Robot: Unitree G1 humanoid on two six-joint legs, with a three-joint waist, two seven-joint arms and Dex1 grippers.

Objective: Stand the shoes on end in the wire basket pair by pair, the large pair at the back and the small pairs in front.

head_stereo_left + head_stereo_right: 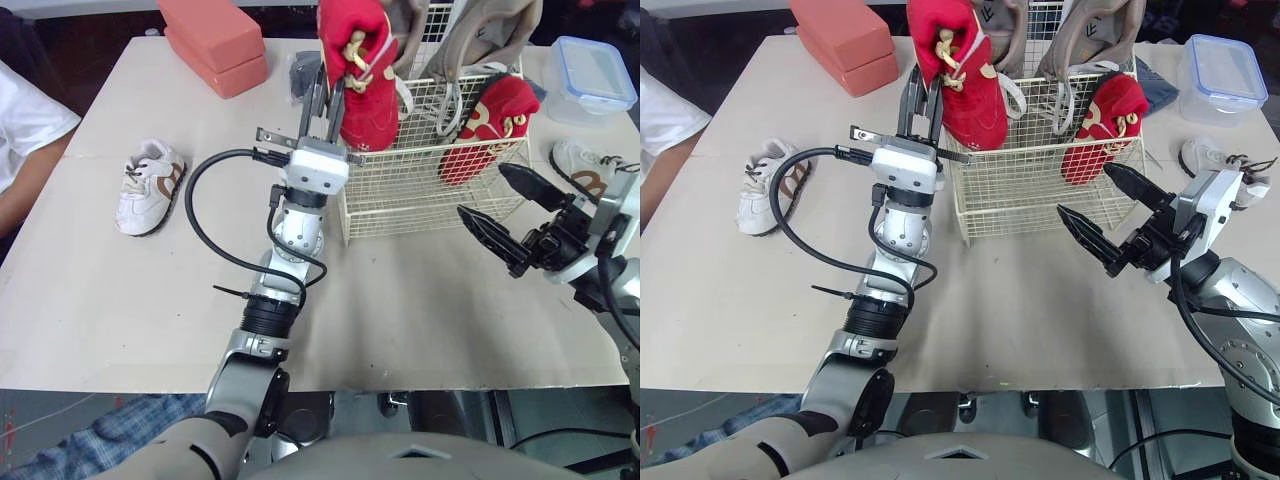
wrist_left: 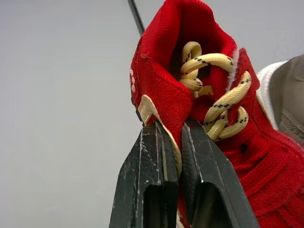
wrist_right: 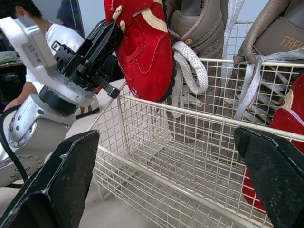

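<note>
Beige table (image 1: 120,300) lies bare along its front edge. At the right your right gripper (image 1: 481,190) hangs with its black fingers spread wide and nothing between them, tips just in front of the right front corner of the wire basket (image 1: 400,195). At mid-frame your left gripper (image 2: 172,128) is pinched narrow on the collar of a red shoe (image 1: 358,90) with yellow laces. It holds the shoe toe-down at the basket's left front corner; you cannot tell whether the toe touches the wire.

A second red shoe (image 1: 490,125) stands on end in the basket's right front, poking above the rim. Behind it two large grey-brown shoes (image 1: 1095,30) stand on end at the back.

A small white shoe (image 1: 148,185) lies on the table at the left, well apart from the basket, and a second white shoe (image 1: 585,165) lies near its right side. Farther back are a clear lidded container (image 1: 595,75) at upper right, two stacked salmon blocks (image 1: 215,45) at upper left, and a person's white sleeve (image 1: 25,125) at the left edge.
</note>
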